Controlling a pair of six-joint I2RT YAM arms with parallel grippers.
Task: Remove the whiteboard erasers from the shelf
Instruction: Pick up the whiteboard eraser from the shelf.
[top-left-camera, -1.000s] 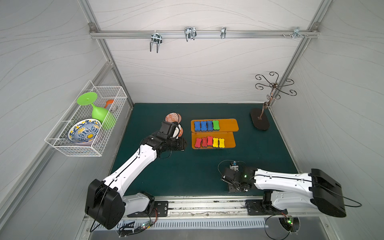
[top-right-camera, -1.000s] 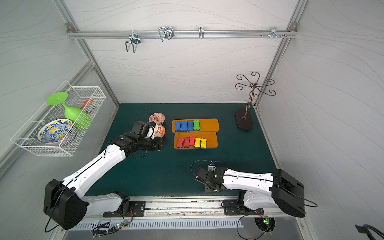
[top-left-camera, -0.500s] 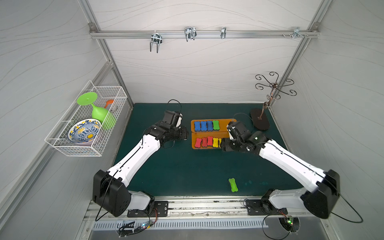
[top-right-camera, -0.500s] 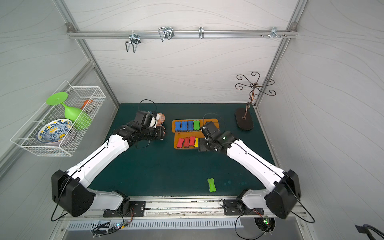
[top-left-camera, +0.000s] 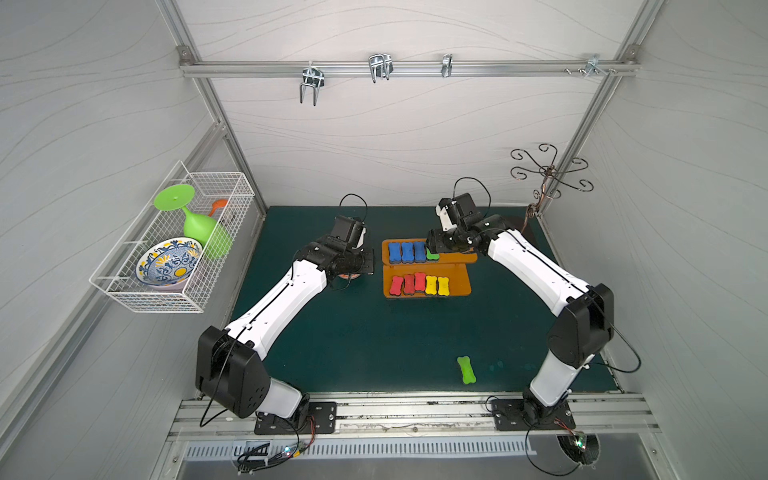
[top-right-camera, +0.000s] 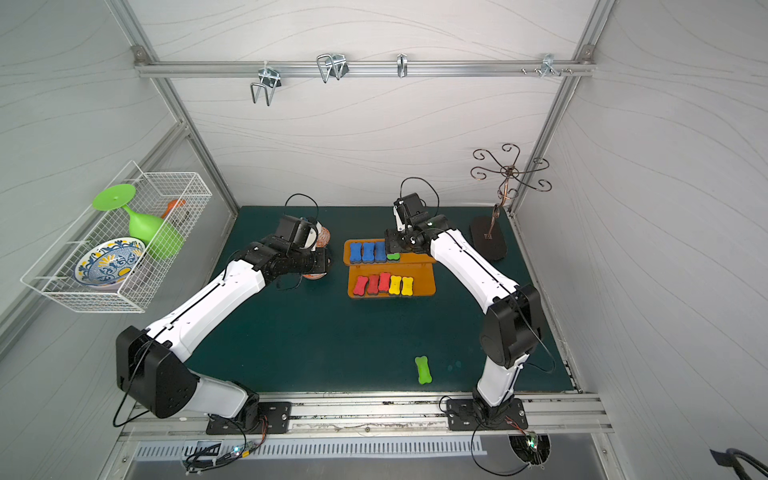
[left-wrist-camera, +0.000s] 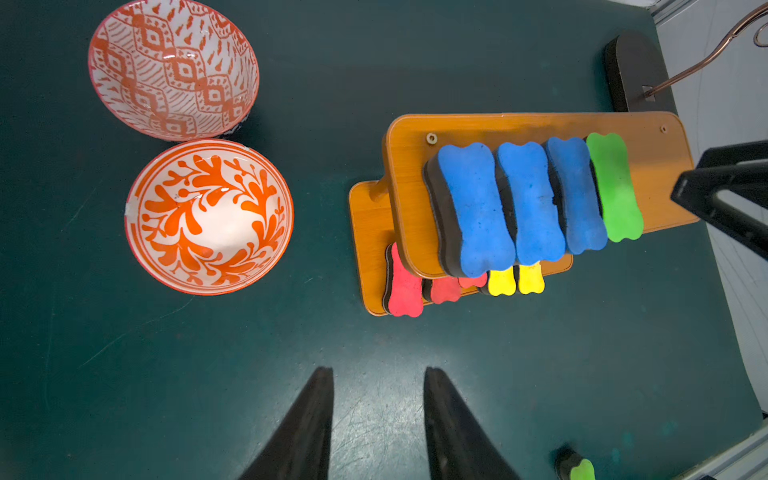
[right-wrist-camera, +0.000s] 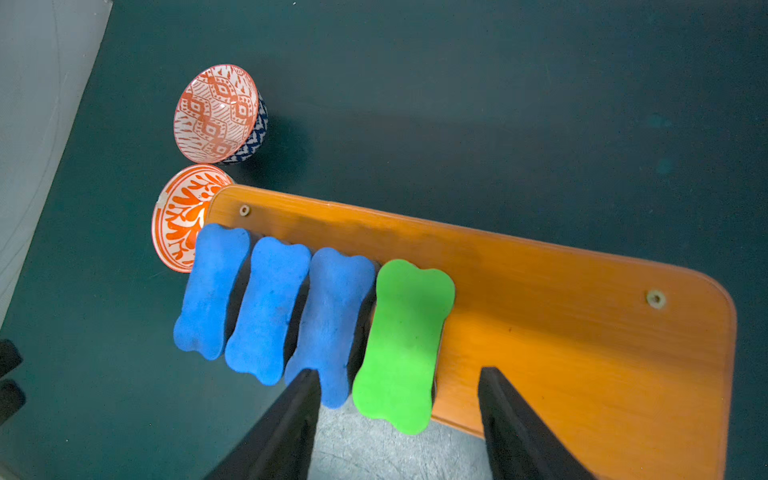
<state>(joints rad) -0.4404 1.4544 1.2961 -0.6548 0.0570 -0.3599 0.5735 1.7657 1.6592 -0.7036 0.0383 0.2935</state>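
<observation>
Mid-approach, the right jaws hang spread astride the green eraser (right-wrist-camera: 403, 345) at the 3 o'clock end of the shelf's (right-wrist-camera: 561, 332) top row, next needing to drop and pinch it clear of its blue neighbour (right-wrist-camera: 332, 316); the left jaws hover parted, empty.

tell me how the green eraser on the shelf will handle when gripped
The green eraser looks like foam, so probably light and squashy. It lies flat, so unlikely to roll. It overhangs the shelf edge; a push might tip it off.
</observation>
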